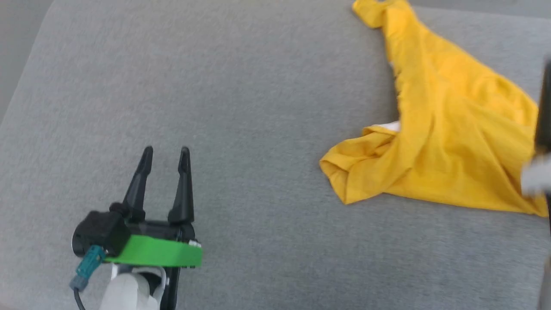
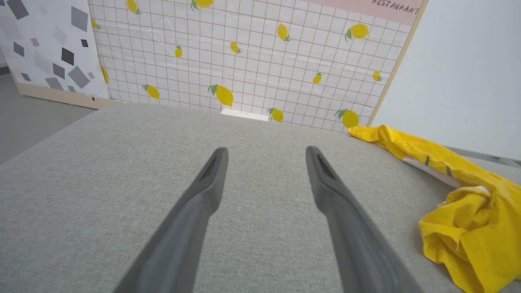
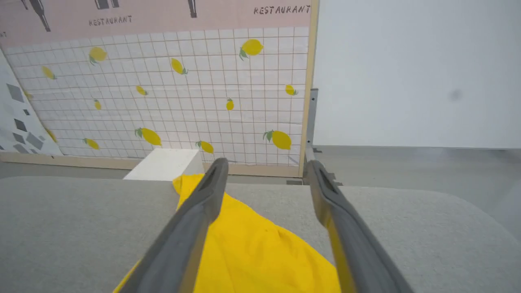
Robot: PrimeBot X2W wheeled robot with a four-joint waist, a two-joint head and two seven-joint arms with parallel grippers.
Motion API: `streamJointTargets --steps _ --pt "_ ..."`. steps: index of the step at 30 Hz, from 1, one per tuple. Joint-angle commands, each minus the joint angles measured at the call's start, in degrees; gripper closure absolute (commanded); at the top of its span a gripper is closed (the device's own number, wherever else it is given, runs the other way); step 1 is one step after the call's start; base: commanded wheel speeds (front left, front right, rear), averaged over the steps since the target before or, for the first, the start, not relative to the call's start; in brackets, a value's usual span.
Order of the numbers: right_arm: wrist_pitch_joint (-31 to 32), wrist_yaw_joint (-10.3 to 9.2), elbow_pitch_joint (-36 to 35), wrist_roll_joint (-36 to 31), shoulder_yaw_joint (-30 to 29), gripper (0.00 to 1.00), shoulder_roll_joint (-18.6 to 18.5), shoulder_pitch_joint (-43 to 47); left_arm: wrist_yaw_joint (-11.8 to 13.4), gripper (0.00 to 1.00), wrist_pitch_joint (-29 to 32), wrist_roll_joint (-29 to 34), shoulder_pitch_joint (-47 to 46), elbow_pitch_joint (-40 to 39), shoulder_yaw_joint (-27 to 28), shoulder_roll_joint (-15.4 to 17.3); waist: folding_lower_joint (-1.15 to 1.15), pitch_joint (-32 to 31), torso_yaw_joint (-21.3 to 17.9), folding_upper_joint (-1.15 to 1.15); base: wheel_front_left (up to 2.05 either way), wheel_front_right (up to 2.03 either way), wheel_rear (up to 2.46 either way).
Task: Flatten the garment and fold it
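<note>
The mustard-yellow T-shirt lies crumpled on the right side of the grey fabric-covered surface. It runs from the far edge down toward the near right. Its left end is bunched into a rolled fold, and a small white patch shows at a crease there. In the left wrist view the T-shirt sits off to the right of that arm, with a pale strip carrying short dark marks showing along its far part.

The left gripper sits at the near left, well apart from the T-shirt, over bare grey cloth. Its two dark fingers are spread wide with nothing between them. A green bracket and a teal connector sit behind them on the wrist.

The right gripper is over the T-shirt, and its fingers are parted, holding nothing. The yellow cloth lies beneath and between them, but they do not touch it. In the head view a blurred shape, dark above and pale below, overlaps the T-shirt's right corner at the frame edge. It is too smeared to identify.

Beyond the far edge stand a lemon-print grid panel and a white block.
</note>
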Motion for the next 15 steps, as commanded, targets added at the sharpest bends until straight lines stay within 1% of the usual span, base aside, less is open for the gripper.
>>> streamJointTargets --steps 1,5,8,12,15 --pt "-5.3 -0.08 -0.8 2.6 -1.8 0.0 0.2 9.8 -0.3 0.0 -0.2 1.0 2.4 -0.5 -0.4 0.2 0.0 -3.5 -2.9 0.0 0.0 0.0 0.0" --pt "-11.1 -0.08 3.2 9.1 -3.1 0.0 0.3 18.3 -0.4 0.0 -0.2 0.7 5.2 -0.6 -0.8 0.1 0.0 -4.7 -3.6 0.0 0.0 0.0 0.0" --pt "-14.7 -0.08 5.9 11.9 -3.4 0.0 0.3 21.5 -0.4 0.0 -0.2 0.9 6.3 -0.8 -1.0 0.0 0.0 -5.2 -4.1 0.0 0.0 0.0 0.0" --pt "-17.1 -0.08 5.7 11.1 -3.3 0.0 0.3 21.7 -0.4 0.0 -0.2 1.5 5.0 -1.4 -3.0 0.4 0.0 -5.2 -4.5 0.0 0.0 0.0 0.0" --pt "-17.0 -0.08 3.2 9.8 -4.1 0.0 0.3 20.0 -0.5 0.0 2.1 1.9 0.9 -1.5 -6.5 2.1 0.0 -4.1 -4.4 0.0 0.0 0.0 0.0"
